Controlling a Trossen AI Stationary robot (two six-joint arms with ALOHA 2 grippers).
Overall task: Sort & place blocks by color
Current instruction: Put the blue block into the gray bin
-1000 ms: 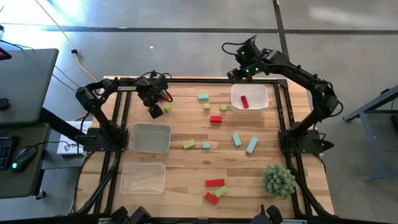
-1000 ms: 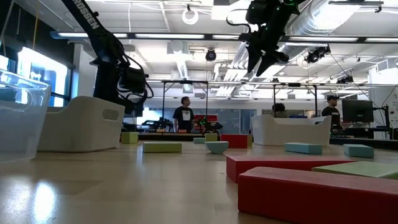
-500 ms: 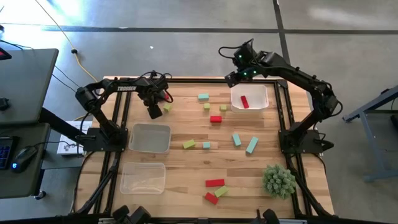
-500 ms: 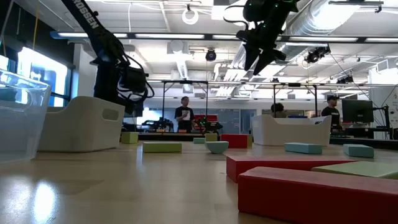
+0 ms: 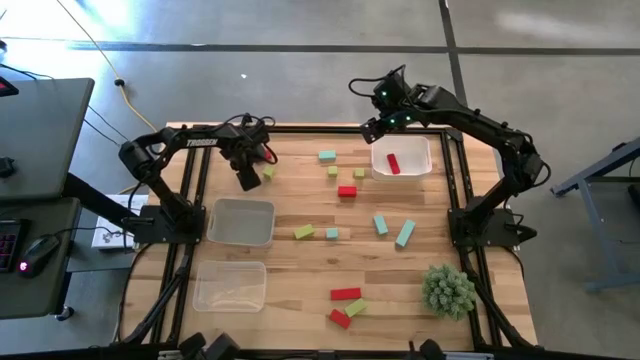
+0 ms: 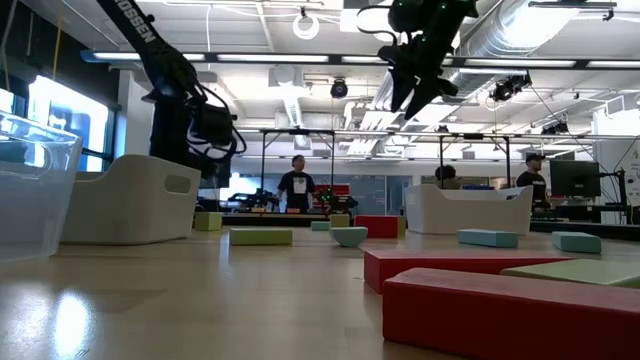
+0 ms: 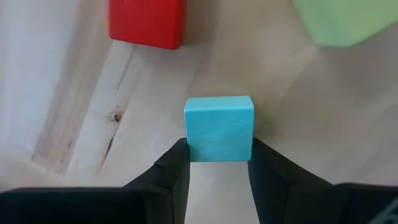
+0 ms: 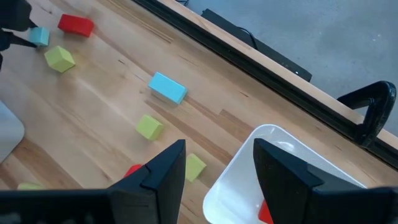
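My left gripper [image 5: 250, 180] points down at the table's far left, shut on a small teal cube [image 7: 219, 129] that sits on the wood. A red cube [image 7: 147, 23] and a yellow-green cube [image 7: 348, 22] lie just beyond it. My right gripper [image 8: 217, 168] hangs open and empty, high over the far edge beside the white tray [image 5: 410, 145], which holds a red block [image 5: 393, 164]. More blocks lie loose mid-table, among them a teal bar [image 5: 327, 156], a red cube [image 5: 347, 190] and a yellow-green bar [image 5: 304, 231]. My left gripper pinches the teal cube's two opposite side faces [image 7: 188, 146] between its two fingers, at the end of the cube nearest the wrist. The fingers come from above, pointing down. The cube rests flat on the table.
A grey-white tray and a clear tray [image 5: 240, 222] [image 5: 230, 285] stand at the left. A spiky green plant ball [image 5: 448, 290] sits at the near right. Red and yellow-green blocks [image 5: 345, 294] lie near the front edge, and teal bars [image 5: 405, 233] at mid-right.
My left gripper has kept its place and brought its fingers together on the teal cube, which has not moved. My right gripper has drifted a little toward the table's left along the far edge, still open.
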